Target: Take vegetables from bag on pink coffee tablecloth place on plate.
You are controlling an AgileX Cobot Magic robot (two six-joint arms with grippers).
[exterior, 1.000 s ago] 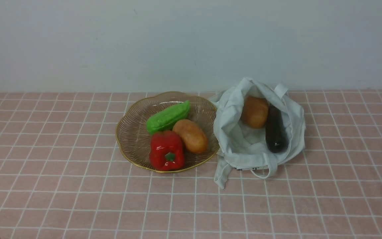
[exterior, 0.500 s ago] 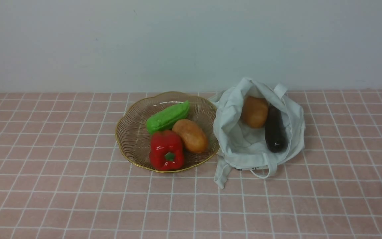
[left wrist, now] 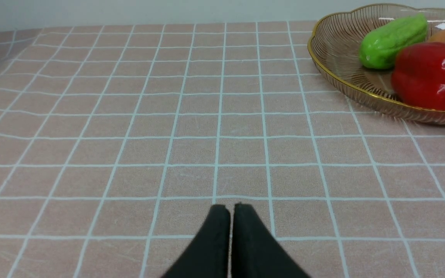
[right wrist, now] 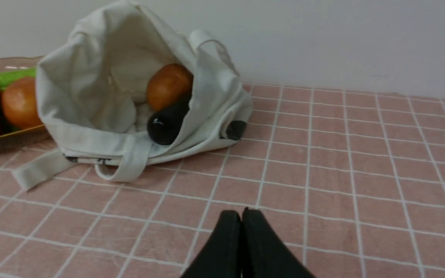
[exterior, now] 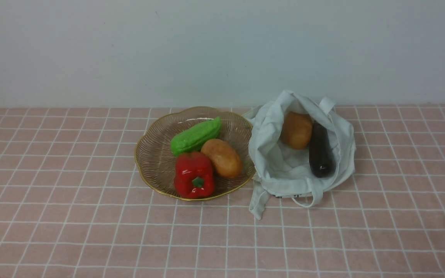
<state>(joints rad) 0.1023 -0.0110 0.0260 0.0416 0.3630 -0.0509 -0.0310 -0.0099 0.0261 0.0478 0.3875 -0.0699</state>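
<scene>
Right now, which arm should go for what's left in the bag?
Right. Its hand, shut and empty, faces the open tote bag holding a potato and eggplant. The left hand faces bare tablecloth on the plate's far side.

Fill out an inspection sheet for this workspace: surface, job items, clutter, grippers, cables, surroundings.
Surface: dusty pink tablecloth with white grid lines, lying flat.
Job's things: pale grey-white cloth bag lies open beside the dish, holding an orange-brown potato and a glossy purple-black eggplant. Amber ribbed dish with gold rim holds a second orange-brown potato, a red bell pepper and a bumpy green gourd.
Clutter: nothing seen.
Grippers: left gripper shut, empty, above bare cloth; right gripper shut, empty, short of the bag.
Cables: nothing seen.
Surroundings: plain pale wall behind the table.
</scene>
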